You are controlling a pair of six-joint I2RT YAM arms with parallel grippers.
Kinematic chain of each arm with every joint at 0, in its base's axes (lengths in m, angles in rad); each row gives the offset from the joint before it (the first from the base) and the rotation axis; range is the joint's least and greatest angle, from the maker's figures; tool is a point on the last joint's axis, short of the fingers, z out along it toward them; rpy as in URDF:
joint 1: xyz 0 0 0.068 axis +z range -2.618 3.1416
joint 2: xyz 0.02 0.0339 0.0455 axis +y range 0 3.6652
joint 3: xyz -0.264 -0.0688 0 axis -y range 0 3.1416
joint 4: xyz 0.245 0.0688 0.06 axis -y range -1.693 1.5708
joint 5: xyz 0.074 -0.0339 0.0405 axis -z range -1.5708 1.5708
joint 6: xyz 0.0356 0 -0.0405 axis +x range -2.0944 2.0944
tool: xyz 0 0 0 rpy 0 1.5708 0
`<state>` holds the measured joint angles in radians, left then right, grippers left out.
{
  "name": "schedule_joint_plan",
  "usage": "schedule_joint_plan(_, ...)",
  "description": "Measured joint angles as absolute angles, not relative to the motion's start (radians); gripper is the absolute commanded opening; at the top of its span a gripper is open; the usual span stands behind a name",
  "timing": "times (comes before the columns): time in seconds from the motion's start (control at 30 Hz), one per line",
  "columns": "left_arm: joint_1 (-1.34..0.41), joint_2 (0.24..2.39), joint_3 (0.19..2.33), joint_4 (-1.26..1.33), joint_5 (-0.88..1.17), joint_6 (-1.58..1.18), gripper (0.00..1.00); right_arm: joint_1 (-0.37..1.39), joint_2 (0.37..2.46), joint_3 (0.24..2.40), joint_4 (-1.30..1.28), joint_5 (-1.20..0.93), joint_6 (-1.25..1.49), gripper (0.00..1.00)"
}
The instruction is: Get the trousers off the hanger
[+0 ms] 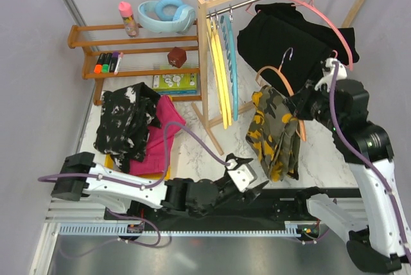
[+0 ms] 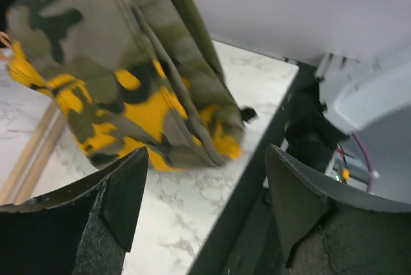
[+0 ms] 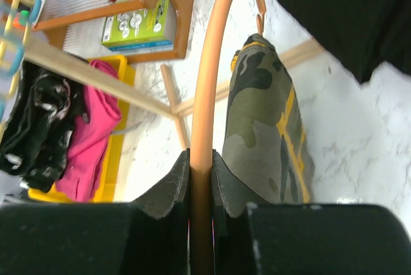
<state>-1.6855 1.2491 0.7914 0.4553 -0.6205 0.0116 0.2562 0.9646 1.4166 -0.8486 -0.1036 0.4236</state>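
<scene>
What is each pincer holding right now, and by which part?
The right pincer is shut on the orange hanger, clamping one sloping arm of it; the camouflage trousers hang from that hanger. The left pincer is open and holds nothing.

One pair of trousers [image 1: 276,137] hangs on a hanger [image 3: 204,95] right of the rack post [image 1: 203,50]; a pile of trousers [image 1: 131,124] lies left of it.
</scene>
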Motion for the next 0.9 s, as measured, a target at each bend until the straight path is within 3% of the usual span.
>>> schedule_joint_plan(0.23, -1.687, 1.439, 1.038, 0.502, -0.742, 0.061, 0.91, 0.258, 0.756, 1.315, -0.97, -0.108, 0.477, 0.0)
schedule_joint_plan(0.5, -1.683, 1.608, 1.306, 0.365, -0.789, 0.03, 0.93, 0.258, 0.676, 1.292, -1.021, -0.127, 0.514, 0.0)
schedule_joint_plan(0.67, -1.662, 1.665, 1.404, 0.202, -0.787, -0.051, 0.88, 0.258, 0.668, 1.292, -1.02, -0.15, 0.53, 0.0)
schedule_joint_plan(0.9, -1.645, 1.694, 1.469, 0.061, -0.817, -0.115, 0.73, 0.258, 0.665, 1.293, -1.021, -0.165, 0.534, 0.0)
